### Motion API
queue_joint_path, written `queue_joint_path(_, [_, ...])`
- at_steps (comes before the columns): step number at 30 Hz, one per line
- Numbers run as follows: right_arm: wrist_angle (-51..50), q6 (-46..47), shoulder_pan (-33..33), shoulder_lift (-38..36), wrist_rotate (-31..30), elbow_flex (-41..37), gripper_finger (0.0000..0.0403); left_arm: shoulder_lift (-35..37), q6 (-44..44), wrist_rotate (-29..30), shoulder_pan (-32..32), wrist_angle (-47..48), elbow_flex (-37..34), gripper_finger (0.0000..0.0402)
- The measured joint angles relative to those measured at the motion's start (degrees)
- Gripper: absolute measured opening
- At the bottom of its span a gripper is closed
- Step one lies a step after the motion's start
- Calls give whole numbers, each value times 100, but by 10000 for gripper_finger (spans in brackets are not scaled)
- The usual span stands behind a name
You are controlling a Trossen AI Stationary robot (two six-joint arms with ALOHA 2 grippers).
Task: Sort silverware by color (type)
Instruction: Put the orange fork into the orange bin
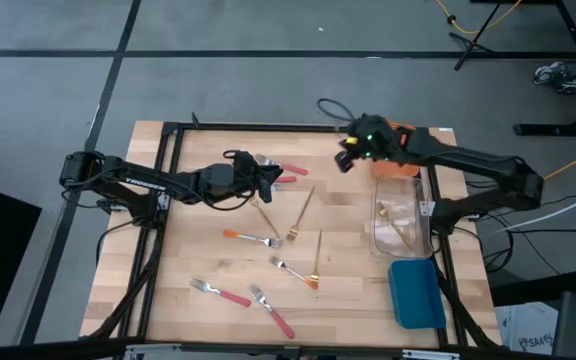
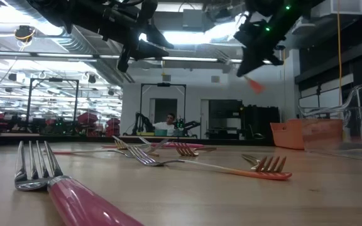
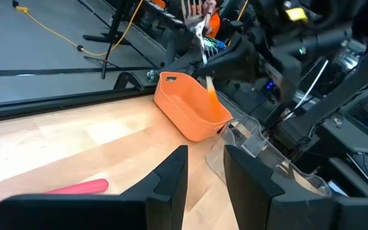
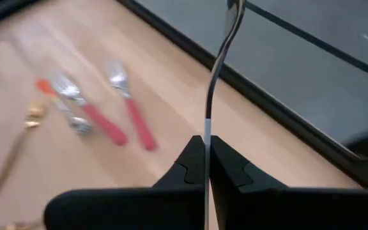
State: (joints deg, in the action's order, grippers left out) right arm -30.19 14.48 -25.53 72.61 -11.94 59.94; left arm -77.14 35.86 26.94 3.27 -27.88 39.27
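Right fingers point(image 4: 206, 167) clenched on orange-handled fork point(image 4: 219, 70), raised by orange bin point(image 1: 400, 166) | left fingers point(image 3: 204, 176) released, above tabletop point(image 1: 348, 215) forks | risk: thin edgewise pinch, fork may swivel or slip and miss the bin.

High cam straight down on whole surface point(image 1: 218, 265); low cam level at surface height; wrist cams close, only the left showing orange bin point(image 3: 190, 112).

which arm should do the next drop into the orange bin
Right. Its gripper is shut on an orange-handled utensil, raised beside the orange bin. The left gripper is open and empty over the table's middle, farther away.
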Motion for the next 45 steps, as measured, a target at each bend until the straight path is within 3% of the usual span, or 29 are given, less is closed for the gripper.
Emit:
queue_joint_path(10, [-1182, -455, -1324, -137, 13, 0, 0, 0, -2, 0, 0, 8, 0, 94])
queue_joint_path(26, [-2548, -757, -2622, -132, 190, 0, 0, 1, -19, 0, 0, 23, 0, 94])
queue_joint_path(31, [-2590, -877, -2922, -120, 555, 0, 0, 0, -40, 0, 2, 24, 0, 94])
queue_joint_path(45, [-2883, -1034, -2999, 695, 493, -2, 0, 2, -42, 0, 0, 24, 0, 94])
